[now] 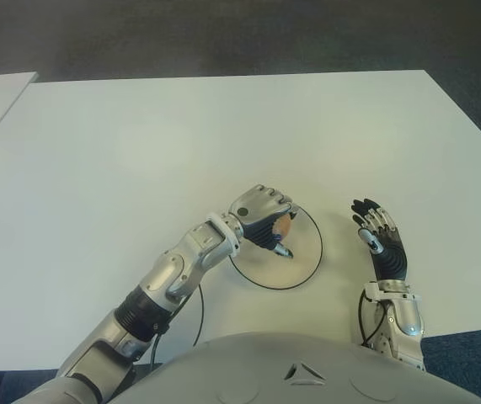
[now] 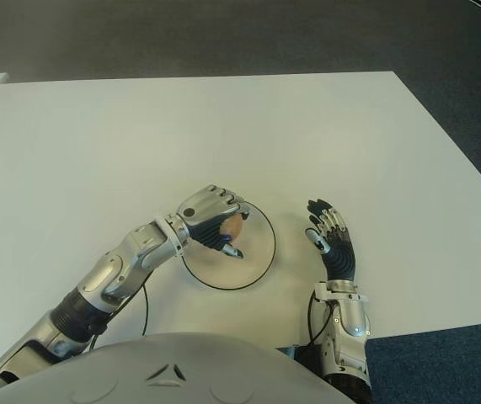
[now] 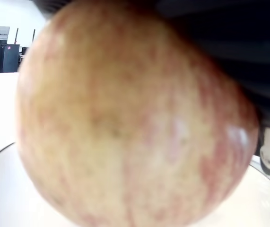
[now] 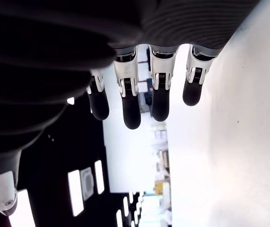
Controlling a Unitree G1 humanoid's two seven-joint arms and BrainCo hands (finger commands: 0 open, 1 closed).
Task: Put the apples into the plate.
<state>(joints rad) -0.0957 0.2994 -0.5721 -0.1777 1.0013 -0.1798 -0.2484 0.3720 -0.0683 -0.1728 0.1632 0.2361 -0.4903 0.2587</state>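
One apple is all I can spot, and it's wrapped up in the left robot hand, fingers curled over the top of it, hovering over the far-left part of the plate. From the wrist cam the apple fills nearly everything, with the plate's white surface and dark rim right underneath, so I'd guess it's about at the drop-off stage, though I can't tell if the fruit is actually touching the plate yet. The right robot hand is off to the other side of the plate, on the far side from the busy hand, with fingers stretched out straight and nothing in them, just showing over the white table. What could go wrong: the hand sits close to the plate's edge rather than over its middle, so if the fingers let go while there's any gap, a round apple could roll off over the low rim onto the table. Fingers dragging on the way out could also nudge the plate or tip the apple along with them.
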